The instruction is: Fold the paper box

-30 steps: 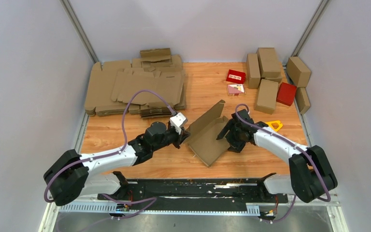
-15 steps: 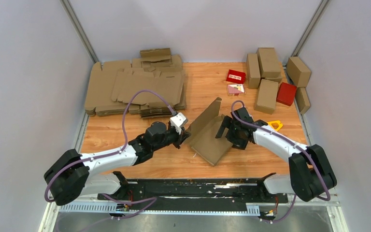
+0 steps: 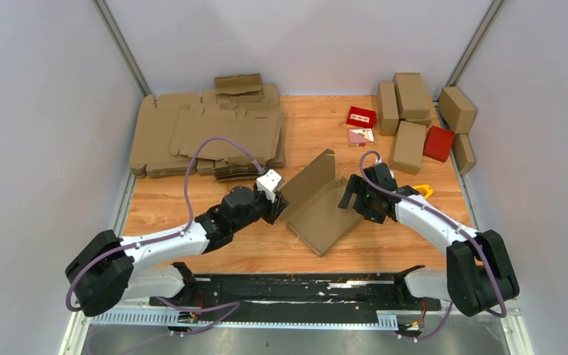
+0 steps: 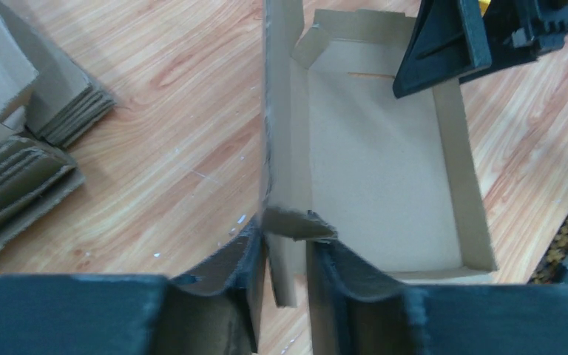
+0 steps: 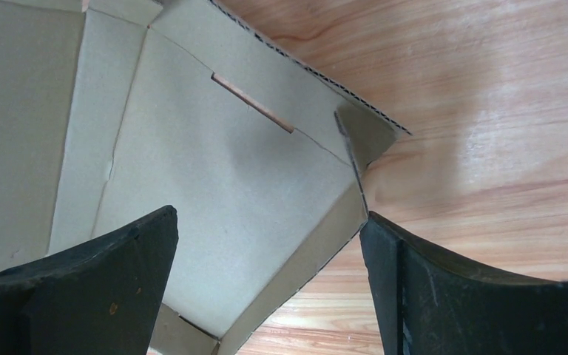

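The paper box [image 3: 325, 205] lies mid-table as a shallow brown tray with its lid panel [image 3: 310, 177] standing up along the left side. My left gripper [image 3: 279, 205] is at the box's near-left corner. In the left wrist view its jaws [image 4: 288, 240] straddle the upright wall [image 4: 281, 148] with thin gaps on both sides, so it is open. My right gripper [image 3: 350, 194] hangs wide open over the box's right wall. In the right wrist view its jaws [image 5: 266, 225] span a tray corner [image 5: 296, 244] without touching it.
A stack of flat brown blanks [image 3: 207, 133] fills the back left, and its edge shows in the left wrist view [image 4: 22, 170]. Finished brown boxes [image 3: 410, 118] and red boxes [image 3: 438, 143] stand at the back right. A yellow object [image 3: 422, 191] lies beside the right arm.
The left jaws have loosened from a shut grip on the box wall. The right gripper has opened wider and drawn back toward the box's right edge. The lid panel stands slightly further back.
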You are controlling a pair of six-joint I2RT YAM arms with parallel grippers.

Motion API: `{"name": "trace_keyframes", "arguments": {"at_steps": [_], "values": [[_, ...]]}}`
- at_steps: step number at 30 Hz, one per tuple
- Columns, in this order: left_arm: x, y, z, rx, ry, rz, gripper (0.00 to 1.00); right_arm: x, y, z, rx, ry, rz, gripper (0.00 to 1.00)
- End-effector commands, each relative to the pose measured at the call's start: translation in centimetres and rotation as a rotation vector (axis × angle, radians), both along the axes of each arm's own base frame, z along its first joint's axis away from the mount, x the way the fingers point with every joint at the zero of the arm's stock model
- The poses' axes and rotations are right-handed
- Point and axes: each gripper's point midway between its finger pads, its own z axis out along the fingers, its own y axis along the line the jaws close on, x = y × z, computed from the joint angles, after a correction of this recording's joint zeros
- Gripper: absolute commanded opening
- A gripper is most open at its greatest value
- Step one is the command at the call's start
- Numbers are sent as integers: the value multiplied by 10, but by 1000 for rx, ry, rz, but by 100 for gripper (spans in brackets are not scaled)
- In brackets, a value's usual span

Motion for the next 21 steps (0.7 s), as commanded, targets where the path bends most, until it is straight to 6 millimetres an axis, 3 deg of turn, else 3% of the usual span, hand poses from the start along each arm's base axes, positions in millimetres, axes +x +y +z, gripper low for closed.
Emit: {"name": "trace_keyframes", "arguments": {"at_steps": [1, 4, 7, 9, 13, 15, 21], "values": [[1, -16, 8, -75, -12, -34, 43, 10, 12, 7, 49, -53, 43, 92], [-2, -31, 2, -91, 7, -94, 51, 9, 12, 5, 46, -47, 52, 92], [0, -44, -3, -87, 26, -132, 51, 8, 12, 3, 43, -47, 59, 91], [1, -50, -7, -80, 37, -146, 43, 8, 13, 2, 46, -48, 69, 89], [1, -55, -8, -69, 49, -166, 18, 9, 16, 3, 59, -59, 92, 86], [-1, -54, -5, -75, 40, -177, 9, 8, 19, 3, 71, -67, 107, 85], [-17, -61, 9, -111, 28, -276, 5, 8, 26, 3, 104, -66, 133, 80]]}}
